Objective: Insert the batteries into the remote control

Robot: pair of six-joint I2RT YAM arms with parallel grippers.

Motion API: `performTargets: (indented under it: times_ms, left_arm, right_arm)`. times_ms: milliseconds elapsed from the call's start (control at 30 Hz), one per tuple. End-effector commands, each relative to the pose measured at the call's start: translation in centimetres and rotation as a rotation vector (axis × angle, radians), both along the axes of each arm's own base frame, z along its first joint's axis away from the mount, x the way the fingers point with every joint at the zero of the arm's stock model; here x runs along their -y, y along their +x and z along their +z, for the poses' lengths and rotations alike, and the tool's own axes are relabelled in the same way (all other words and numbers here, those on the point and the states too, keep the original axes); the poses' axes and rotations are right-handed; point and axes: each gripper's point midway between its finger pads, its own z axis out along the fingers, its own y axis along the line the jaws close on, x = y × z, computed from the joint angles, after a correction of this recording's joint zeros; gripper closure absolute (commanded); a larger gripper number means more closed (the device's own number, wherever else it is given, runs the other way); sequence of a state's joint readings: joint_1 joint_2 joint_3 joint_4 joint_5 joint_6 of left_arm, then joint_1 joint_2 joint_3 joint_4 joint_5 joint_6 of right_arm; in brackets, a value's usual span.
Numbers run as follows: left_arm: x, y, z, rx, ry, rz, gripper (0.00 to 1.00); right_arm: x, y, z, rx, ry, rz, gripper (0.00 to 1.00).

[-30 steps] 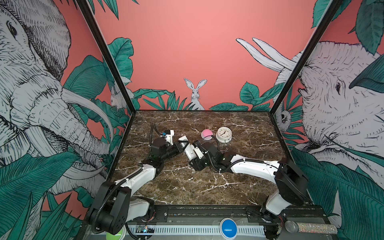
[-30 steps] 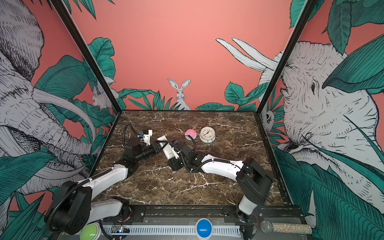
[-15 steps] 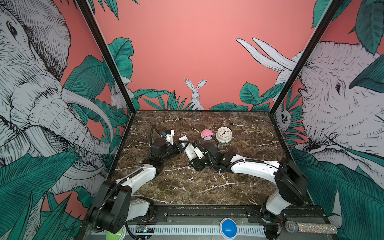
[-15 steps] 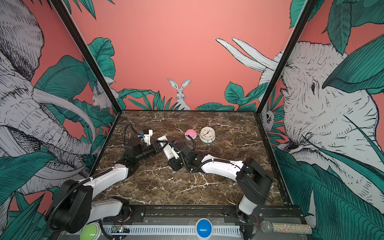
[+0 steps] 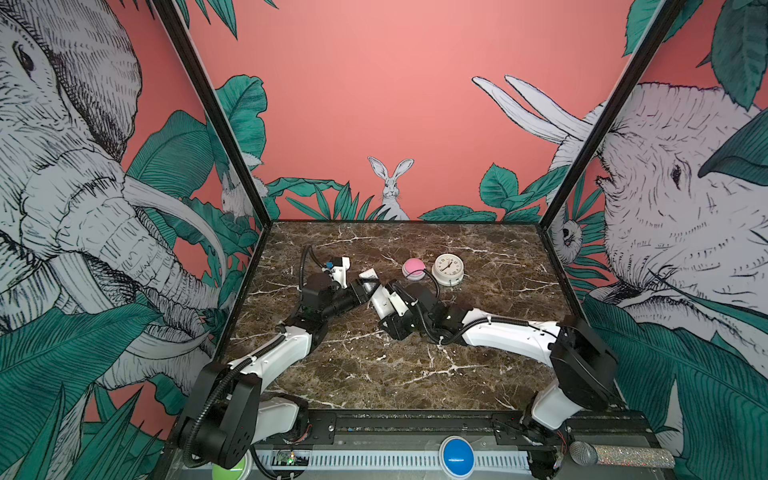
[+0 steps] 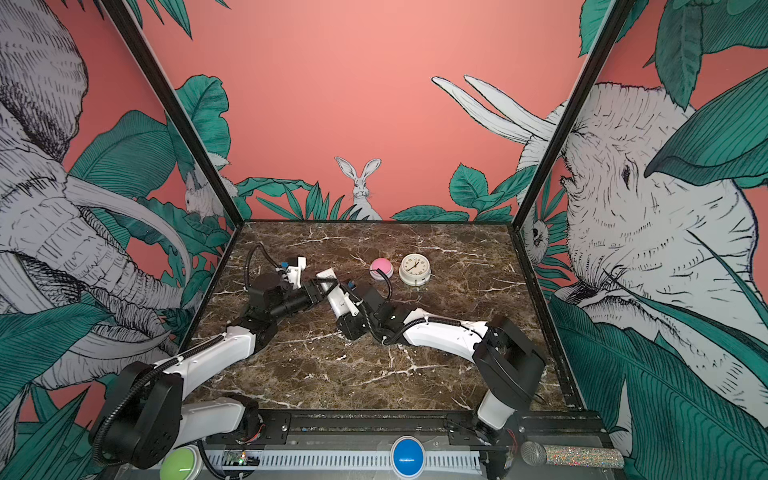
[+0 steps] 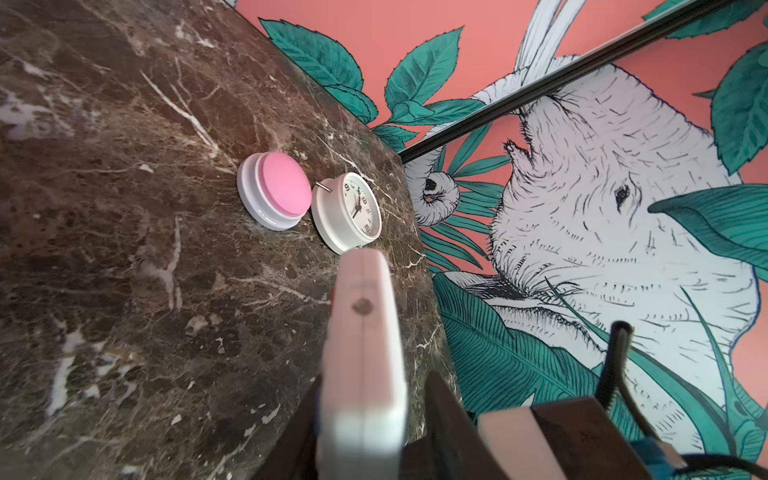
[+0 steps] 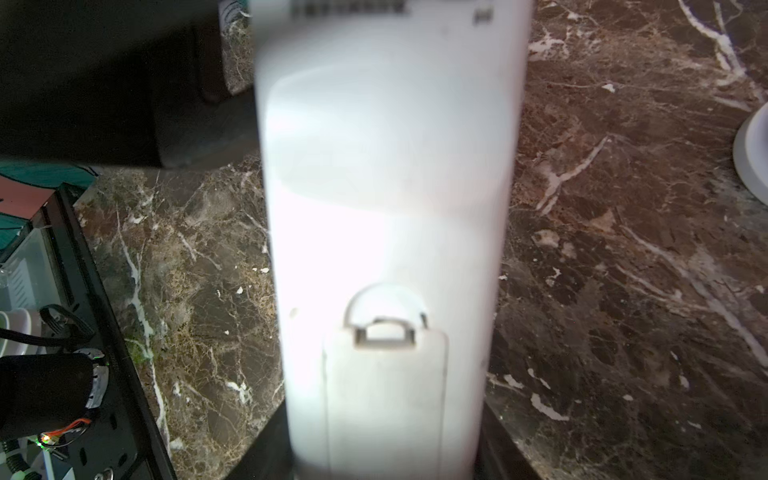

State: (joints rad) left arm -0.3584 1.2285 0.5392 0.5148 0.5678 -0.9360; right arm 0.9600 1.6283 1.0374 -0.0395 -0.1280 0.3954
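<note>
The white remote control (image 5: 369, 274) is held above the marble floor, its plain back with a closed battery cover (image 8: 384, 386) facing the right wrist camera. My right gripper (image 5: 386, 309) is shut on its cover end, dark fingers (image 8: 496, 449) pressed to both long sides. My left gripper (image 5: 369, 287) is open around the other end. In the left wrist view the remote (image 7: 365, 332) lies against one finger, and a gap separates it from the other finger (image 7: 444, 411). The batteries are out of view.
A pink dome button (image 5: 413, 266) and a round white clock (image 5: 447, 268) stand close behind the grippers, toward the back right. Printed walls close in the left, right and back. A blue button (image 5: 457, 455), a green button (image 6: 180, 463) and a microphone (image 5: 615, 455) lie along the front rail.
The left gripper's jaws have parted a little from the remote's end. The right gripper still holds the remote in the same place. Neither arm has visibly shifted.
</note>
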Motion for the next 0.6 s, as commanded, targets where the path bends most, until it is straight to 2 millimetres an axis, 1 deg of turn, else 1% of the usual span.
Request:
performTargets:
  times_ms: [0,33,100,233,333,400,500,567]
  left_arm:
    - [0.4,-0.3,3.2,0.1,-0.011,-0.034,0.49]
    - [0.6,-0.8,3.3,0.1,-0.016,-0.064,0.47]
    - [0.7,-1.0,3.4,0.105,-0.015,-0.074,0.45]
    - [0.8,-1.5,3.6,0.12,-0.008,-0.095,0.45]
    - [0.9,-1.9,4.4,0.149,-0.005,-0.117,0.45]
    - [0.9,-2.3,5.0,0.169,0.004,-0.133,0.45]
    - [1.0,-3.0,6.6,0.225,-0.002,-0.164,0.43]
    - [1.3,-3.7,7.8,0.266,-0.019,-0.196,0.41]
  right_arm:
    - [0.2,0.7,2.7,0.047,0.066,-0.017,0.87]
    - [0.3,0.7,2.7,0.048,0.067,-0.018,0.87]
    - [0.6,0.9,2.9,0.05,0.071,-0.026,0.87]
    - [1.4,1.3,3.6,0.057,0.088,-0.037,0.88]
    - [1.7,1.3,4.3,0.078,0.103,-0.02,0.88]
    - [1.8,1.3,5.0,0.085,0.134,0.002,0.88]
    - [2.0,1.1,6.7,0.1,0.221,0.039,0.88]
    - [2.0,0.7,8.0,0.114,0.278,0.077,0.88]
